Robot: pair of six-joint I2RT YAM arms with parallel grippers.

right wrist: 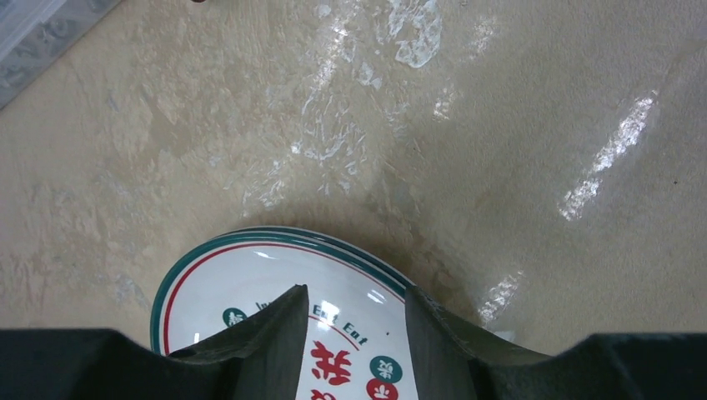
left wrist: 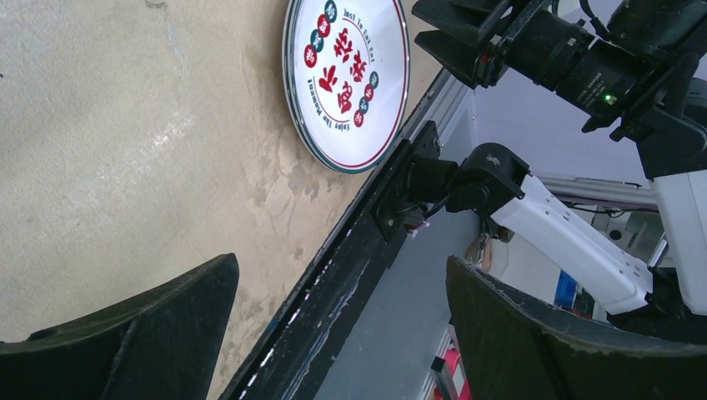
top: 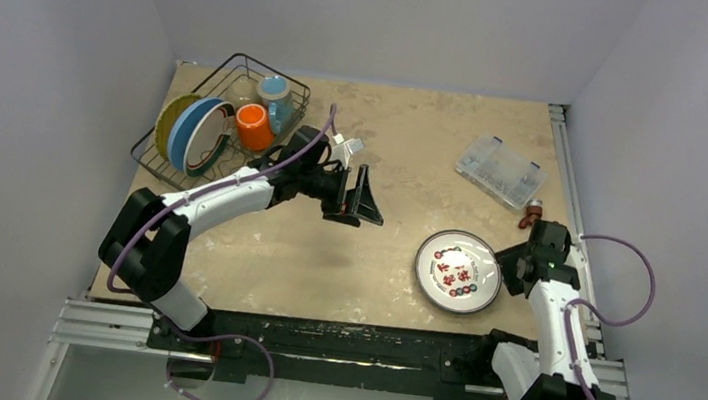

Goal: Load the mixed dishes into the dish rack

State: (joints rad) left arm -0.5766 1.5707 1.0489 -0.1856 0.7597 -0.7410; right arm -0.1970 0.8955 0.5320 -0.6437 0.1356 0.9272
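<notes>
Three plates stand on edge in the dish rack (top: 155,159) at the far-left corner of the counter (top: 342,269): the yellow woven plate (top: 168,118), the plain blue plate (top: 183,132) and the white teal-rimmed plate (top: 209,141). An orange cup (top: 255,126) and a blue mug (top: 275,96) sit behind them. A pale shape by the mug may be the cream cup, though I cannot make it out through the wire. Just right of the rack, my left end effector (top: 361,197) hovers over bare counter, jaws spread wide with nothing between them. Further right, well apart from the rack, the white red-dotted plate (top: 458,270) lies flat near the front edge, the one dish left to load as I judge it. At its right rim sits my right end effector (right wrist: 356,300), fingers drawn partway together over the lip. They have not bitten yet: the wrist view shows the fingers still apart and the rim in plain sight. To do this well, I want one finger under the lip and one on top, firmly clamped before any lift, and the plate tipped upright for a free slot. The clear compartment box (top: 500,171) behind can be left alone.
</notes>
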